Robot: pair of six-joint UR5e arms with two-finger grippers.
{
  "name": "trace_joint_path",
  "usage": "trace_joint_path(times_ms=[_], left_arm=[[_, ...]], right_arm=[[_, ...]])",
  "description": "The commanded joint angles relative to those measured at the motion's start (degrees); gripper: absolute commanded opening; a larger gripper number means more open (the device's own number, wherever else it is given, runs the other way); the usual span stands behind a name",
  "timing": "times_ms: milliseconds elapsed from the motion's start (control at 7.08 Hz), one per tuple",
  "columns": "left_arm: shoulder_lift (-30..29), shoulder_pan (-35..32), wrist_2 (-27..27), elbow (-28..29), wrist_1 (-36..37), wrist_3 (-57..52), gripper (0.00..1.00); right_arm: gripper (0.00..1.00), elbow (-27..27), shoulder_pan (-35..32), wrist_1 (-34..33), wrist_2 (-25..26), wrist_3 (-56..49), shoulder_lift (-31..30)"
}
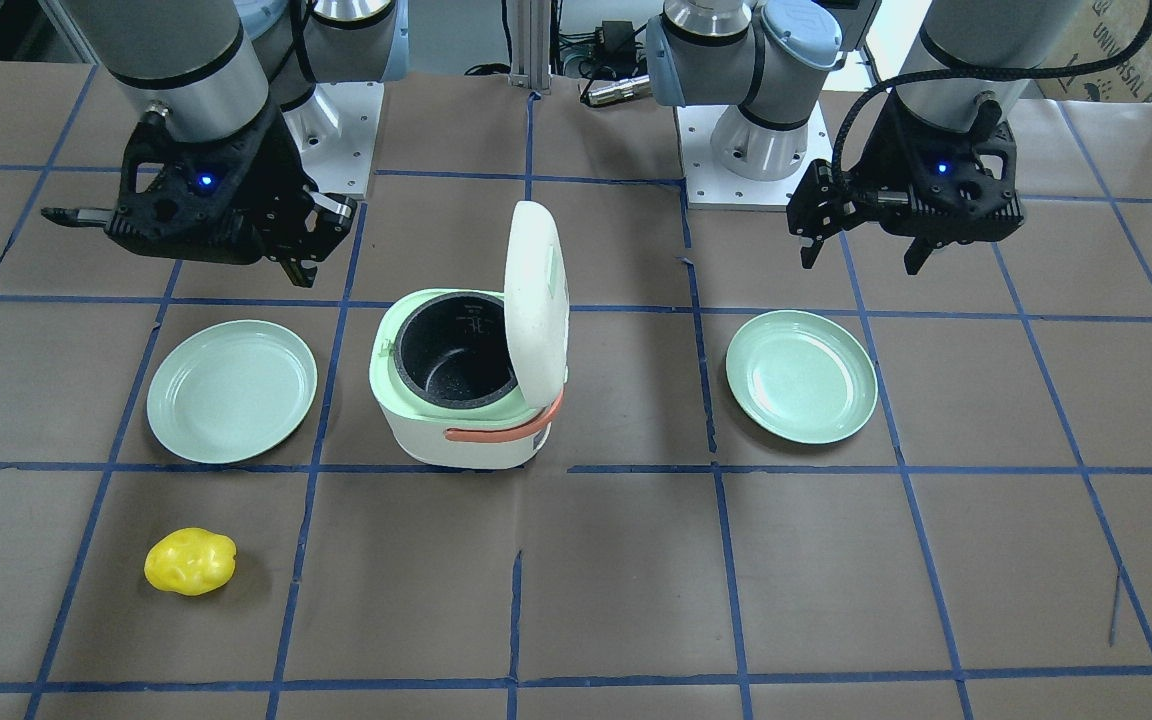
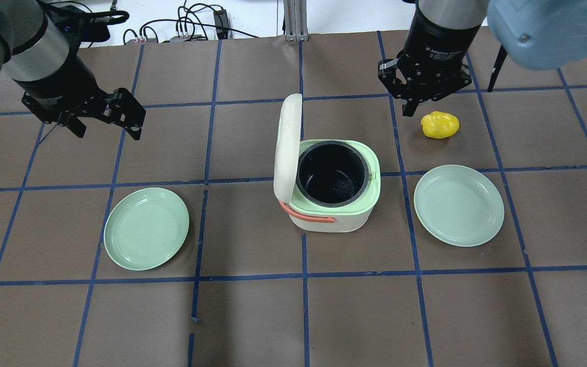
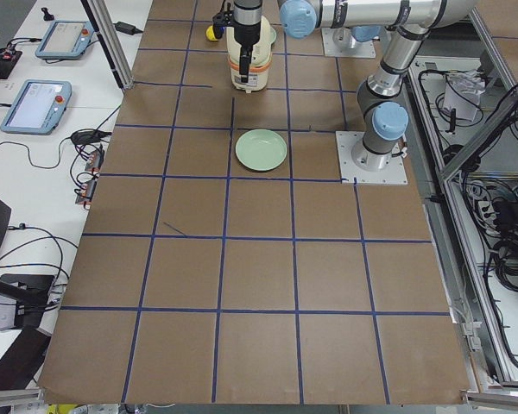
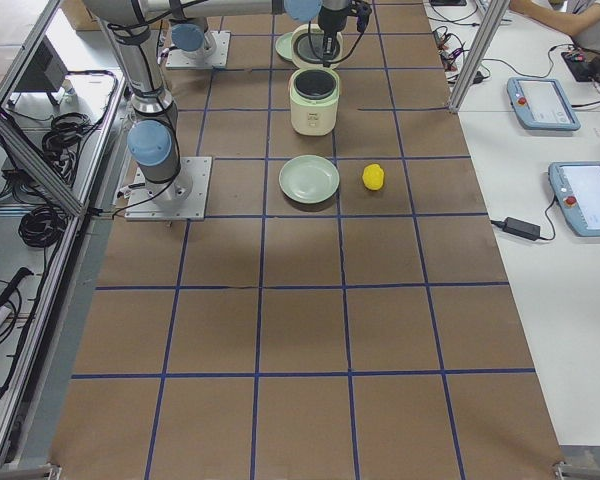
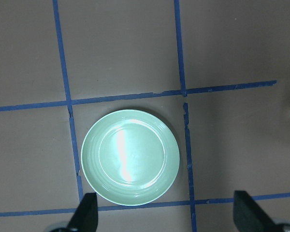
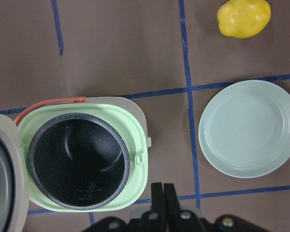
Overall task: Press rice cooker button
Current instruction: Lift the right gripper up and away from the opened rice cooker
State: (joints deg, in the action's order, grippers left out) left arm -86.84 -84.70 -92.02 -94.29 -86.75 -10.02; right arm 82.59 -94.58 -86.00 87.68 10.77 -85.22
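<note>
The white and pale-green rice cooker (image 1: 456, 415) (image 2: 342, 216) stands mid-table with its lid (image 1: 536, 300) (image 2: 287, 145) swung up, showing the empty black pot (image 6: 77, 162). A small latch tab (image 6: 148, 141) sits on its rim; I cannot pick out a button. My right gripper (image 2: 406, 108) (image 1: 304, 268) (image 6: 164, 193) is shut and empty, hovering beyond the cooker's right side, apart from it. My left gripper (image 2: 106, 132) (image 1: 861, 258) (image 5: 166, 217) is open and empty, above the table far to the cooker's left.
A green plate (image 2: 147, 228) (image 5: 130, 157) lies left of the cooker, another (image 2: 459, 205) (image 6: 249, 128) on its right. A yellow lumpy object (image 2: 440, 125) (image 1: 190, 561) lies beyond the right plate, away from my right gripper. Brown paper with blue tape lines covers the table.
</note>
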Motion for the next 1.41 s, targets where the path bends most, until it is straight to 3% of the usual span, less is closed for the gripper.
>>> trace_joint_path(times_ms=[0, 141, 283, 424, 707, 1272], left_arm=[[0.00, -0.02, 0.00, 0.07, 0.00, 0.00, 1.00], [0.00, -0.02, 0.00, -0.02, 0.00, 0.00, 1.00], [0.00, -0.02, 0.00, -0.02, 0.00, 0.00, 1.00], [0.00, -0.02, 0.00, -0.02, 0.00, 0.00, 1.00], [0.00, -0.02, 0.00, -0.02, 0.00, 0.00, 1.00], [0.00, -0.02, 0.00, -0.02, 0.00, 0.00, 1.00]], right_arm=[[0.41, -1.03, 3.77, 4.16, 4.65, -5.81, -3.00], [0.67, -1.03, 5.18, 6.09, 5.82, -7.76, -4.94], [0.87, -0.51, 5.29, 6.11, 5.31, -7.86, -5.56], [0.99, -0.42, 5.37, 5.85, 4.70, -7.95, -4.87], [0.99, -0.24, 5.46, 5.59, 0.84, -8.48, -4.87], [1.00, 0.90, 5.37, 4.09, 2.05, -7.69, -4.95]])
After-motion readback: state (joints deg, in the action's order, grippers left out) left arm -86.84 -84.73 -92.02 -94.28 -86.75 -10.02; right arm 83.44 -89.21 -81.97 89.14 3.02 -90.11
